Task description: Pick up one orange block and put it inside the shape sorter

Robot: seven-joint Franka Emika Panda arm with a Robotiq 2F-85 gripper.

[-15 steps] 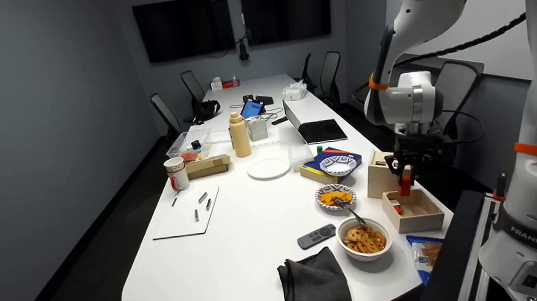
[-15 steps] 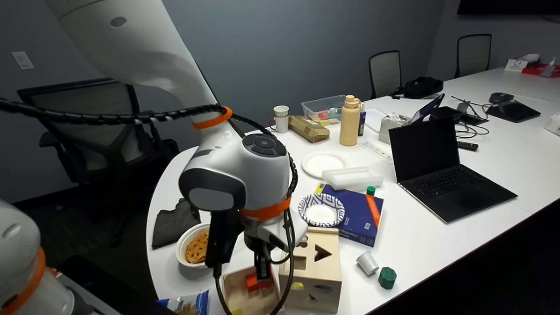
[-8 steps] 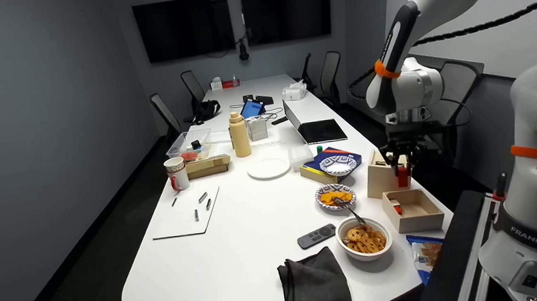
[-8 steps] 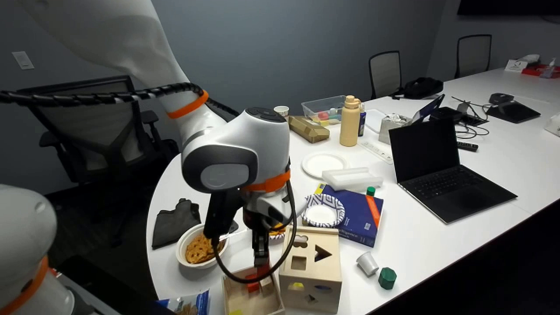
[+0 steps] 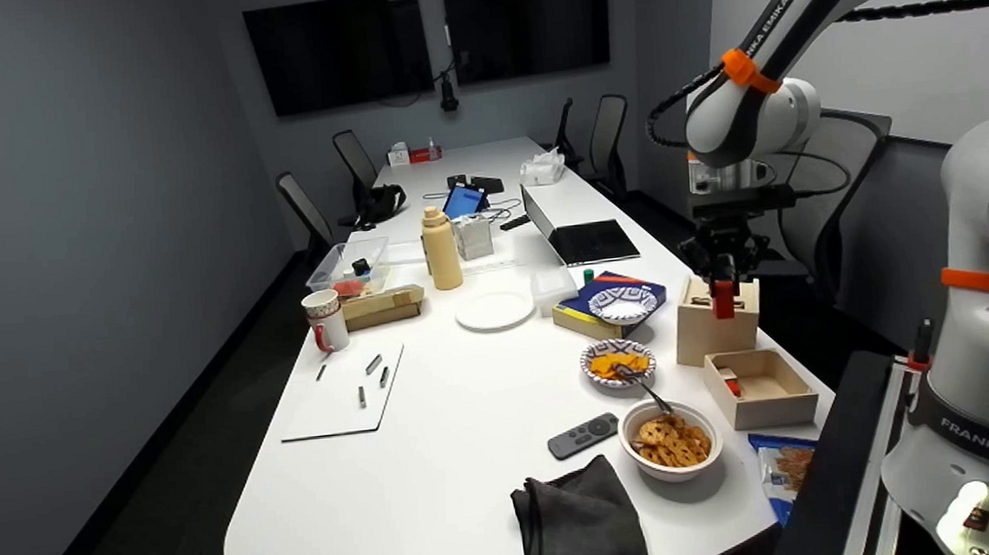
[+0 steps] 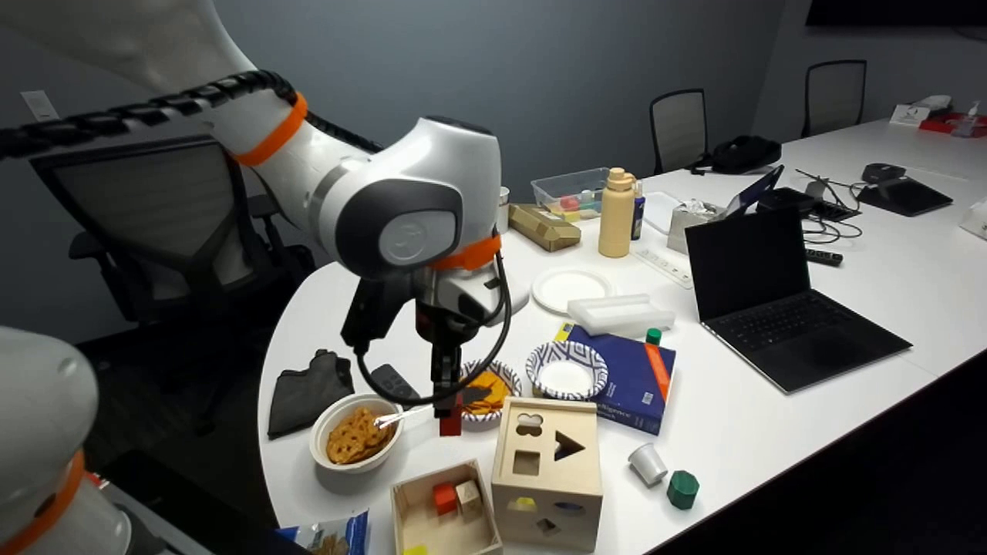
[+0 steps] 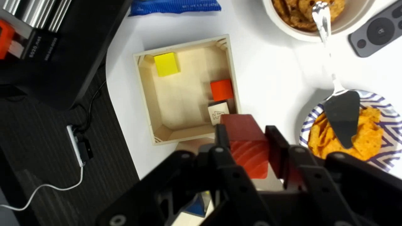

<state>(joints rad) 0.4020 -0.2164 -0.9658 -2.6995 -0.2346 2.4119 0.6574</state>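
The claw (image 7: 248, 135) grasps the red-orange block (image 5: 723, 301), its fingers (image 7: 276, 136) against two opposite sides; in both exterior views the block hangs roughly upright beneath them, in the air above the counter (image 5: 451, 402) and near the shape sorter (image 6: 555, 474). No part of it is in a hole, and how high it sits against the top of the shape sorter is hard to judge. In the wrist view, curved lines like wood grain show on one face, so this is most likely painted wood: light, stiff, not easily harmed, and safe under a firm squeeze. The smooth, flat sides could slip or twist if the block knocks a rim, so even pressure on two parallel faces seems the right hold, taken high, as here, leaving the lower end free to enter first. It looks longer than wide, with a four-sided end, so the square hole (image 6: 527, 463) seems the likeliest match, though whether it fits cannot be told; the end should be turned true to that outline and kept plumb before release. A red-orange cube (image 7: 221, 90) lies in the wooden tray (image 7: 182, 97), just beside a letter cube (image 7: 218, 111) and well apart from a yellow cube (image 7: 166, 64); it need not be touched if the held one goes in.
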